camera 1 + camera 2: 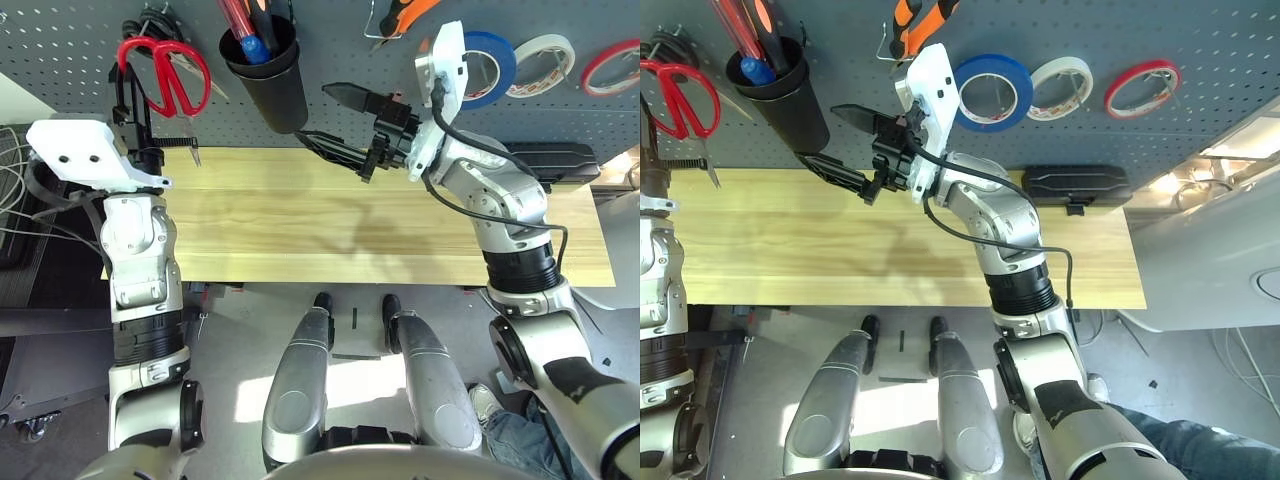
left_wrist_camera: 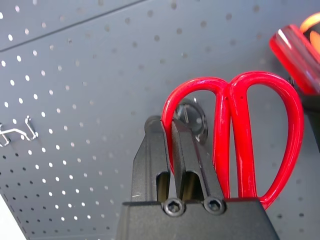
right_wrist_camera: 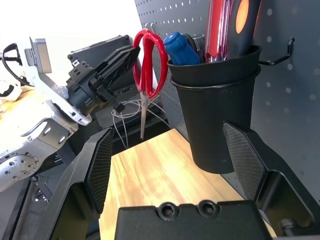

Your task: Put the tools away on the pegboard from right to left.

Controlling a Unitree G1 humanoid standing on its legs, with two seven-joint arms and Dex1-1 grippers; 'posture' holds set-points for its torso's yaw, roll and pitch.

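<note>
My left gripper (image 1: 128,85) is shut on one loop of the red-handled scissors (image 2: 240,130), holding them blades-down against the pegboard (image 1: 70,40) at its left end, with a metal hook just behind the loops. My right gripper (image 1: 318,112) stands open with nothing in it, just right of the black cup (image 1: 270,85). The blue-handled screwdriver (image 1: 255,45) sits in that cup. The orange-and-black pliers (image 1: 400,15) hang above my right gripper. On the board right of the right wrist hangs the blue tape roll (image 1: 490,65).
White tape roll (image 1: 545,62) and red tape roll (image 1: 612,65) hang right of the blue one. A black case (image 1: 550,160) lies at the back right of the wooden table (image 1: 300,220). Cables (image 1: 15,180) hang off the left edge. A bare double hook (image 2: 17,132) sits near the scissors.
</note>
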